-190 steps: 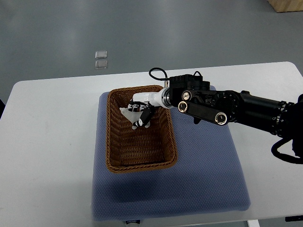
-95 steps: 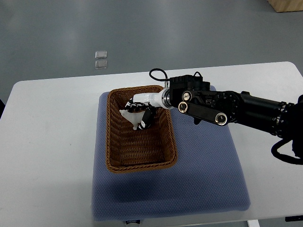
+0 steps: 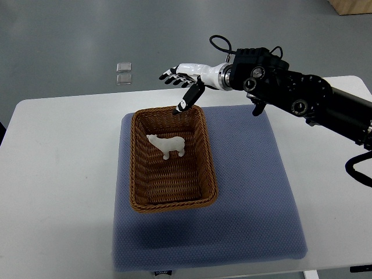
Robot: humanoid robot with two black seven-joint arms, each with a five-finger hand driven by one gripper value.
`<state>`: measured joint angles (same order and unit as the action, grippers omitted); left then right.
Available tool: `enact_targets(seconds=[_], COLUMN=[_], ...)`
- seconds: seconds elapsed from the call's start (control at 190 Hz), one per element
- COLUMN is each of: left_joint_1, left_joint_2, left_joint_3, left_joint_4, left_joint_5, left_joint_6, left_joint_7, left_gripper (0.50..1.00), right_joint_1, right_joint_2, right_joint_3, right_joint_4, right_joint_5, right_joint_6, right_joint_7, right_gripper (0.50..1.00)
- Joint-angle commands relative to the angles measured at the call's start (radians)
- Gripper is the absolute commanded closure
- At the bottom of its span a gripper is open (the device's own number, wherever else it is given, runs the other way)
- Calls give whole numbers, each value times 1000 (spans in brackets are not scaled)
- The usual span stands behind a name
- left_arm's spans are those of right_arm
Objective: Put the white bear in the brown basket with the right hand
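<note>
Bear (image 3: pixel 167 145): it stands on its legs in the far half of the basket, below the fingers and a little nearer the robot, touching no finger
How the bear feels: it looks small, light and hard, like a smooth toy; it could slip, so the best place to hold it is round the fat middle, not the thin legs
Basket (image 3: pixel 141 197): brown and woven, with the bear inside, so the job looks done
Right hand (image 3: pixel 183 78): it is up over the far rim of the basket
Fingers (image 3: pixel 168 75): spread out flat and holding nothing; the dark thumb points down at the far rim
Mat (image 3: pixel 250 209): blue, under the basket, nearer the robot than the fingers
Table (image 3: pixel 64 174): white, under the mat
Left hand: not in the picture
</note>
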<state>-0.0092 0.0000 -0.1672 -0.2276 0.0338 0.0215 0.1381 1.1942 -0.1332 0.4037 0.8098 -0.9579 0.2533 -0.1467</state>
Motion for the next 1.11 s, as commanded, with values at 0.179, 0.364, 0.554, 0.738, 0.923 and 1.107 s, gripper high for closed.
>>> enact_targets(seconds=[0.179,0.364,0.554,0.738,0.923,1.107], left_joint_1=[0,0,0,0,0,0], left_joint_2=[0,0,0,0,0,0], left_joint_3=[0,0,0,2,2,2], left_joint_4=[-4,-4,-2,-4,-4,-4], left_joint_5=[0,0,0,0,0,0], left_joint_6=[0,0,0,0,0,0], left_joint_7=[0,0,0,0,0,0], left_gripper=[500,500,500,500,500,500], right_joint_1=[-271,-392,-461,-501,-516,-518], right_joint_2=[35,83,83,84,104,118], right_joint_3=[579,785,801,802,799,797], right_joint_4=[-7,-27,-101,-115,-115,-116], right_joint_5=[171,442,757,826,828,828], right_joint_6=[-101,-103,-91,-55,-12,-14], right_joint_7=[124,213,309,328,329,331], right_gripper=[607,593,574,572,572,572])
